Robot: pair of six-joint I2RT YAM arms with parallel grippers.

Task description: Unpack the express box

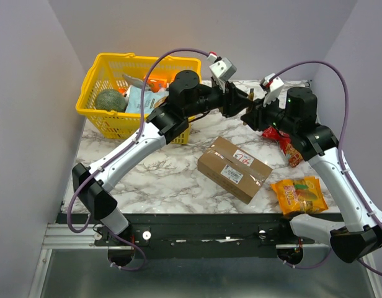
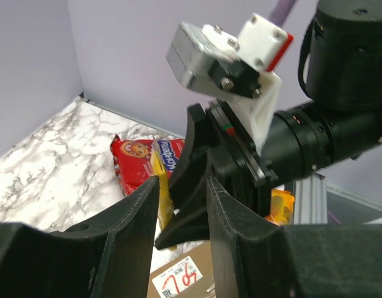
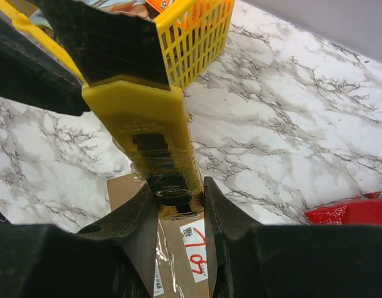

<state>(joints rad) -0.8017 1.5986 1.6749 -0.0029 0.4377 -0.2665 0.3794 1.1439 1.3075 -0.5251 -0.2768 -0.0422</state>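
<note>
The express box point(image 1: 234, 169), brown cardboard with a white label and a red-scribbled sticker, lies closed on the marble table point(image 1: 172, 180). Both grippers meet in the air above and behind it. My right gripper point(image 1: 248, 115) point(image 3: 182, 183) is shut on the near end of a yellow box cutter point(image 3: 154, 124), with the box point(image 3: 119, 186) below. My left gripper point(image 1: 237, 98) point(image 2: 183, 180) straddles the cutter's far end point(image 2: 163, 198) and the tip of a right finger. Its black fingers point(image 3: 116, 43) cover that end. I cannot tell whether they pinch it. The box sticker point(image 2: 178, 278) shows beneath.
A yellow basket point(image 1: 104, 121) point(image 3: 197, 37) holding groceries, among them a green round item point(image 1: 110, 99), stands at the back left. A red snack pack point(image 1: 284, 144) point(image 2: 138, 161) point(image 3: 352, 211) lies under the right arm. An orange snack pack point(image 1: 299, 194) lies to the box's right.
</note>
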